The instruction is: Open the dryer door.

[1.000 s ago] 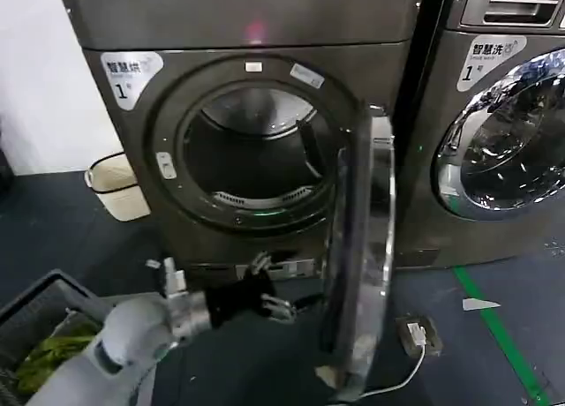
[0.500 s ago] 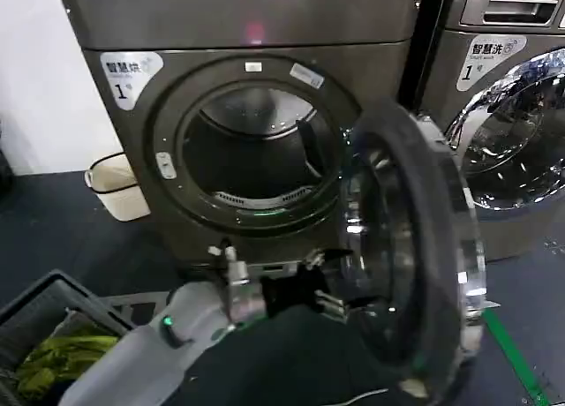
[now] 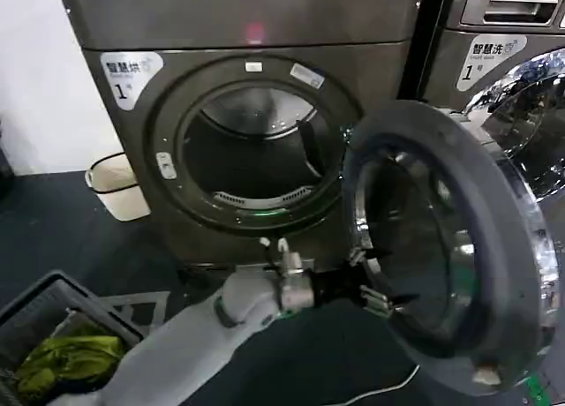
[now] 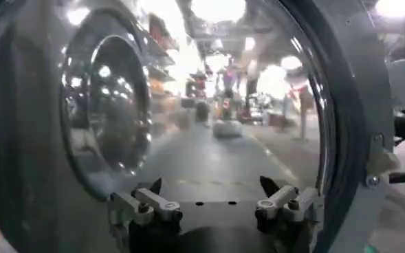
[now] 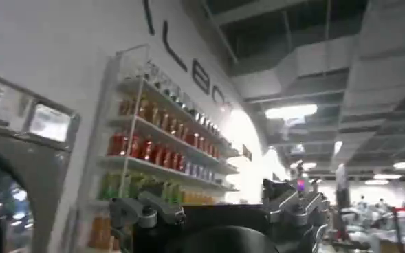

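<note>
Pushing is underway: the door (image 3: 450,256), at three o'clock of the drum (image 3: 252,154), is pressed by the open-fingered left gripper (image 3: 380,287); wider swing is needed.

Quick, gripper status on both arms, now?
Left gripper: open, holding nothing, fingers spread against the inner face of the round grey glass-windowed dryer door.
Right gripper: open, holding nothing, raised away from the dryer.

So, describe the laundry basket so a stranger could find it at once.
Start at the open dryer with its door swung out to the right. Look down to the floor at its lower left: the dark basket holds green cloth, unlike the pale bin by the wall.
</note>
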`<state>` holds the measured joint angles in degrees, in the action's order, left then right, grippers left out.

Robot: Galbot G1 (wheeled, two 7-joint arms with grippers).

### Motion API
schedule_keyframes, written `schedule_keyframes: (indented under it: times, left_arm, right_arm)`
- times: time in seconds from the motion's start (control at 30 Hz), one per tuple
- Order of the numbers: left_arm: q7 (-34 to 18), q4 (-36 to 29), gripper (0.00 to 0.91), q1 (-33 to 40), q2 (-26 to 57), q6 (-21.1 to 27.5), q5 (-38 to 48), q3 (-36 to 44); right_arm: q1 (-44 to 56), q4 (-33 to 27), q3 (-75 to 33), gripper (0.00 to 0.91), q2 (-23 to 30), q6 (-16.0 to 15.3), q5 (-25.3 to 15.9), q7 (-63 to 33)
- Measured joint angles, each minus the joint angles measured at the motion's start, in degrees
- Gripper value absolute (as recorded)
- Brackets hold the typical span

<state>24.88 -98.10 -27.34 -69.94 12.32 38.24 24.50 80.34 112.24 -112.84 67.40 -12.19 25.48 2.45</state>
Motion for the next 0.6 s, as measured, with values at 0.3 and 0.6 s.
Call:
schedule_keyframes:
  times: [0.3,0.6]
  left_arm:
    - [-1.3,8.4,0.907,6.0,-6.2,-1.9,0.0,3.0]
    - [-3.4,16.1,0.907,9.1,-12.8,-4.6,-5.0,3.6]
  right_arm:
    - [1.6,-1.3,-3.0,0.907,-1.2,-1.5,-0.9,-0.9]
    - [3.3,-1.3,-5.3,0.907,-1.4,-1.2,-0.6,0.6]
